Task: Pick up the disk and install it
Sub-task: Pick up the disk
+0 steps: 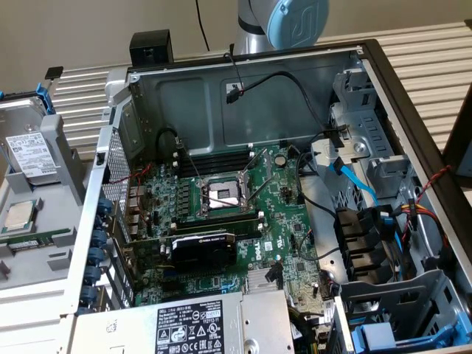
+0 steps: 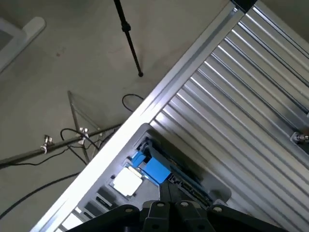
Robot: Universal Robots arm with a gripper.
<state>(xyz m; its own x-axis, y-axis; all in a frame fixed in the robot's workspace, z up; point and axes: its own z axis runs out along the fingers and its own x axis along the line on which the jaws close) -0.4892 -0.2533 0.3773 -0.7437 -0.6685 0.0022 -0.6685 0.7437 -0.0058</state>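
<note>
Setting: robotics lab test bench. Evidence: an open silver-and-black steel desktop computer case (image 1: 199,96) lies on its side on a ribbed aluminium bench top (image 1: 420,44), with my light-blue and grey arm joint (image 1: 295,18) behind it. A grey moulded parts fixture (image 1: 51,221) sits alongside. Below the bench is bare grey concrete floor (image 2: 72,58) with a black stand pole (image 2: 126,31) and a clamped steel rod (image 2: 29,155).

At the top edge of the exterior view, right of centre, the arm (image 1: 291,21) is showing a silver-grey metal tube running into a rounded, light-blue joint cap, and the cap is carrying a pale curved logo mark. In the wrist view the gripper (image 2: 170,193) is showing matte black, angular links with rounded pivot knuckles, tapering into slim dark fingers.
</note>
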